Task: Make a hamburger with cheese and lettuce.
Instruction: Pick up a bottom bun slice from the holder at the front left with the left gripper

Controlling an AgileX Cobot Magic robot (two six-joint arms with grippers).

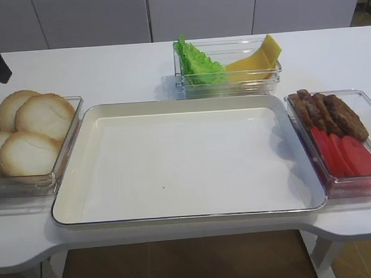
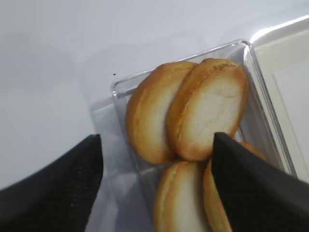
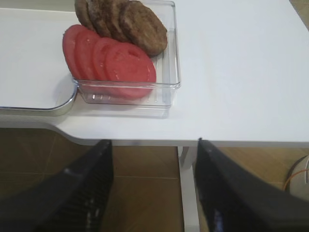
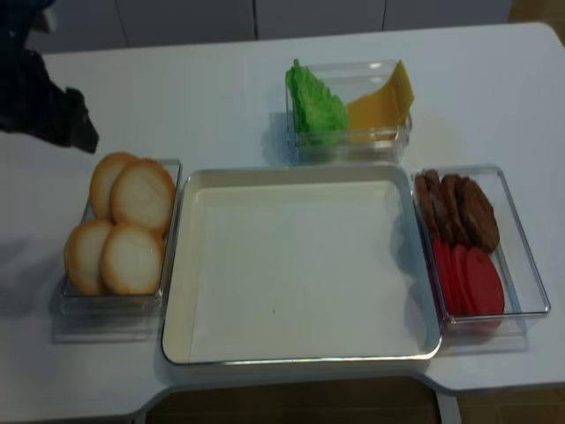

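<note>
White tabletop [image 1: 139, 70] is carrying everything. Left gripper [image 2: 157, 188] is hovering, jaws apart, directly above the bun halves [image 2: 188, 113] in their clear bin [image 2: 120, 92]. Right gripper [image 3: 154, 188], jaws likewise apart, is hanging off the table edge, tomato slices [image 3: 108, 60] ahead.

Green lettuce [image 1: 197, 63], yellow cheese [image 1: 256, 61].

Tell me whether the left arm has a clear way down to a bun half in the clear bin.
Probably yes. The left gripper hangs open right above the bun halves, which lie uncovered in their open-topped clear bin. Nothing sits between the fingers and the buns.
</note>
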